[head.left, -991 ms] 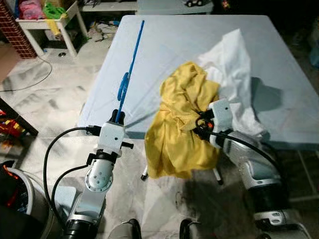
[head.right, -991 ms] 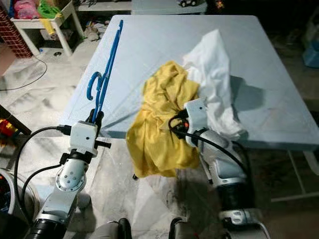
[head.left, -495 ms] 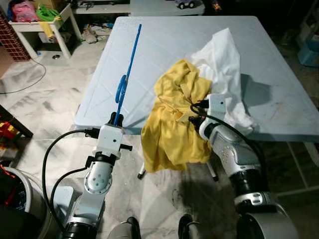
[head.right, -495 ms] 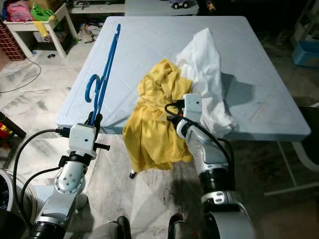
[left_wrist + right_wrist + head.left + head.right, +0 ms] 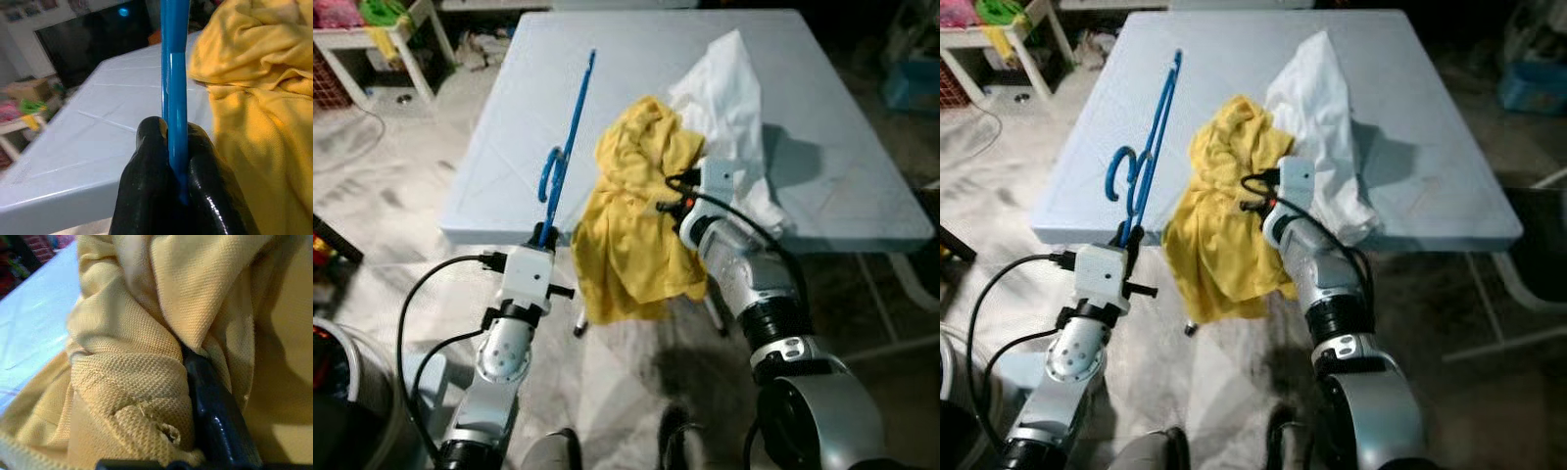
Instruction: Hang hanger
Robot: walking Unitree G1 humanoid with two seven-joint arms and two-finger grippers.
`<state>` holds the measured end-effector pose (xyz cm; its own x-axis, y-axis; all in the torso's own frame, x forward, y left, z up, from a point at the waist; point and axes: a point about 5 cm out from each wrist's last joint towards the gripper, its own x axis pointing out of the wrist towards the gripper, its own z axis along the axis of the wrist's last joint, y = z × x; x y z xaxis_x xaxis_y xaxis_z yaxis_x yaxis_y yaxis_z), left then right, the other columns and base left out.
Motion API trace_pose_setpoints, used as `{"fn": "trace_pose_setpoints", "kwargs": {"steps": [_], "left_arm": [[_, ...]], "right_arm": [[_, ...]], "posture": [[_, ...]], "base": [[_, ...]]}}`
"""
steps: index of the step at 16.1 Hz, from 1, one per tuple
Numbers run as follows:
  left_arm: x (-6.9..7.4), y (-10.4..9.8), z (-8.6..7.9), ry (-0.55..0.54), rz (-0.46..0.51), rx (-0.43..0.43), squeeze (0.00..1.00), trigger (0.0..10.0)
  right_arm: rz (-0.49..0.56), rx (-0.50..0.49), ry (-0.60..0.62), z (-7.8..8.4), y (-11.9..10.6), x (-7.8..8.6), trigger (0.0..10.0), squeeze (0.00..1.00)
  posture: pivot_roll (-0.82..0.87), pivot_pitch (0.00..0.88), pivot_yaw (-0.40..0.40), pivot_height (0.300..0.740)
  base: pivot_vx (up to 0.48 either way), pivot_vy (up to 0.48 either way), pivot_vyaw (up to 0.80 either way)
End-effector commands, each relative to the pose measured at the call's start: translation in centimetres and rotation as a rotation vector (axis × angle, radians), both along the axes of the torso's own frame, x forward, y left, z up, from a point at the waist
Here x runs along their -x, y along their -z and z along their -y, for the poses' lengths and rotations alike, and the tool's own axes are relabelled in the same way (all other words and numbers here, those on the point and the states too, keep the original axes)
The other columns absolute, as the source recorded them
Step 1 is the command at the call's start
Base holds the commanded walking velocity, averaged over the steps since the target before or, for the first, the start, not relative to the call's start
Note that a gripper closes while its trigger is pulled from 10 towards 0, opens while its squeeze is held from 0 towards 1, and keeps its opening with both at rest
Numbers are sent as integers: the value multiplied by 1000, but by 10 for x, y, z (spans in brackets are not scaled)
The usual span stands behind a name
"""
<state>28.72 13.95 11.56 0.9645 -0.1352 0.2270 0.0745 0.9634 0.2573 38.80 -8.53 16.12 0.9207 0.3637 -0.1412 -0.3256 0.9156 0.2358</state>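
A long blue hanger (image 5: 570,137) stands up from my left gripper (image 5: 543,236), hook (image 5: 551,174) facing left, leaning over the pale blue table (image 5: 822,127). The left wrist view has both black fingers (image 5: 151,161) shut on the hanger's bar (image 5: 175,73). A crumpled yellow garment (image 5: 636,215) drapes over the table's front edge, just right of the hanger. My right gripper (image 5: 677,203) is shut on a fold of it. Up close, one black finger (image 5: 210,396) is buried in the yellow cloth (image 5: 132,357).
A white cloth (image 5: 724,98) lies on the table behind the yellow garment. A small white side table (image 5: 372,39) with toys stands far left. A blue bin (image 5: 911,83) sits at the right. A round bucket (image 5: 342,392) is by my left side.
The whole view has shifted as I move. My right gripper has drawn the yellow garment slightly left, closer to the hanger. The left gripper still holds the hanger upright.
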Motion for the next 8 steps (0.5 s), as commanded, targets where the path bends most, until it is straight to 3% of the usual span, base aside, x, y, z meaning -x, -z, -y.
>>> {"fn": "trace_pose_setpoints", "kwargs": {"steps": [1,6,8], "left_arm": [[2,-1,0,2,4,4,0,10000],[5,1,-3,-38,-6,-3,0,10000],[10,2,-5,-54,-9,-3,0,10000]], "right_arm": [[15,-14,-9,-5,-5,-2,0,0],[30,-8,-46,-17,-18,-10,0,0],[84,-32,-22,-20,-47,-21,0,0]], "posture": [[25,178,20,740],[57,190,0,740],[74,201,-11,740]], "base": [[262,0,0],[53,0,0],[0,0,0]]}}
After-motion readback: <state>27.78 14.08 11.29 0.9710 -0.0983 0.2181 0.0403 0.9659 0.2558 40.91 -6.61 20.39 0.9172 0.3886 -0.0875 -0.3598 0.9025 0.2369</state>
